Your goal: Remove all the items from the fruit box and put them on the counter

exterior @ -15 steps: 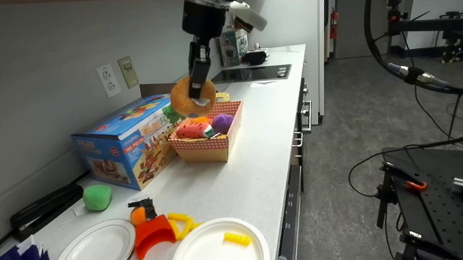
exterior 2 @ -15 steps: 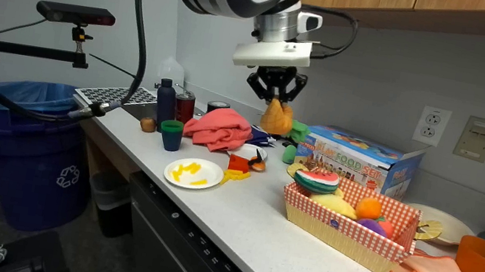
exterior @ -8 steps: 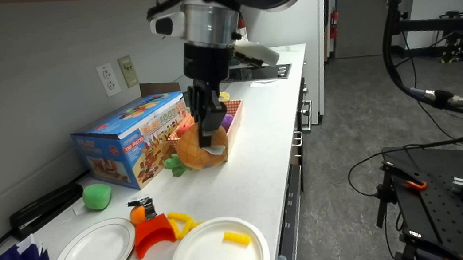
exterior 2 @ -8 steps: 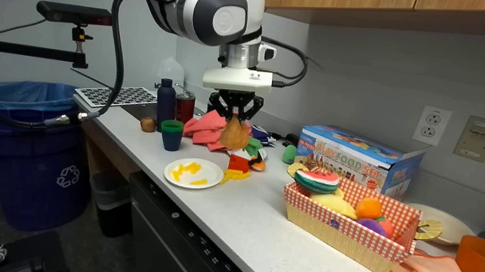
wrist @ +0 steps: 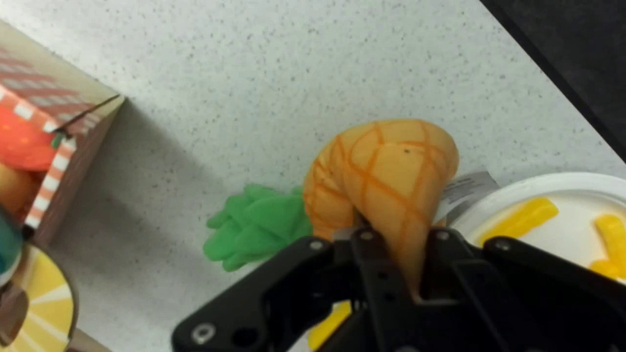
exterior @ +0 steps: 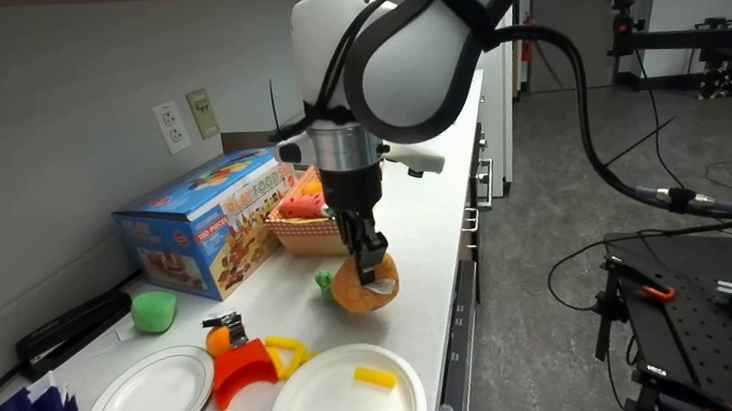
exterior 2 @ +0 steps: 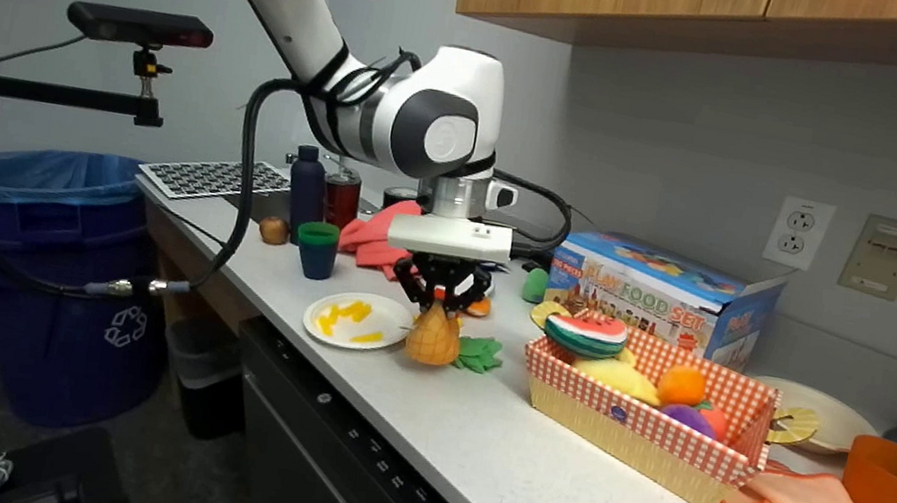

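Orange toy pineapple [exterior 2: 433, 337] is being squeezed by the pincer [exterior 2: 439, 299], riding lower than before; speckled worktop [exterior 2: 492, 429] is stretching beneath, grey wall [exterior 2: 679, 162] rising beyond.

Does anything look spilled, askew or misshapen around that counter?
Two things. Some yellow strips lie loose on the counter beside the red piece, as if spilled, unlike those on the plate. And the toy pineapple looks folded and bulging, probably squeezed by the gripper.

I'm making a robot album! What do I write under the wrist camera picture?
Between a checkered fruit box and a white plate, the gripper squeezes a toy pineapple.
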Controlling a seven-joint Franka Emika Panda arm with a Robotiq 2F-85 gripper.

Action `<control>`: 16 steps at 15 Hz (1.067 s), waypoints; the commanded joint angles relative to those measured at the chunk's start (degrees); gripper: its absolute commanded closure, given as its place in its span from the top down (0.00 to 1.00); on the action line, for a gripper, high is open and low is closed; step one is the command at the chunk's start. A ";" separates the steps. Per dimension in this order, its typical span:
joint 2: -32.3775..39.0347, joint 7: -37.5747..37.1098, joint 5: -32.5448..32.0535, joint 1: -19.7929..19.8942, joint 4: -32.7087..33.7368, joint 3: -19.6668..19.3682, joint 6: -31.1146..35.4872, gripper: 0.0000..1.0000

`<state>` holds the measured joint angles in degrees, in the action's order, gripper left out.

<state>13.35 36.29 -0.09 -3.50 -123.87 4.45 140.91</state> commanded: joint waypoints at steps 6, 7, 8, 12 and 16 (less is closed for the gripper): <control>0.34 -1.38 -1.30 0.87 2.42 2.25 -3.34 0.55; -0.75 -0.87 -0.95 0.95 2.18 2.62 -3.76 0.62; -1.96 -0.62 -0.97 0.96 2.06 2.79 -4.61 0.71; -5.53 0.27 0.17 1.27 4.01 2.46 -8.80 1.00; -5.62 -0.52 1.95 2.70 9.65 0.36 -11.02 1.00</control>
<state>7.58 35.06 0.02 -2.39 -118.30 5.88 132.68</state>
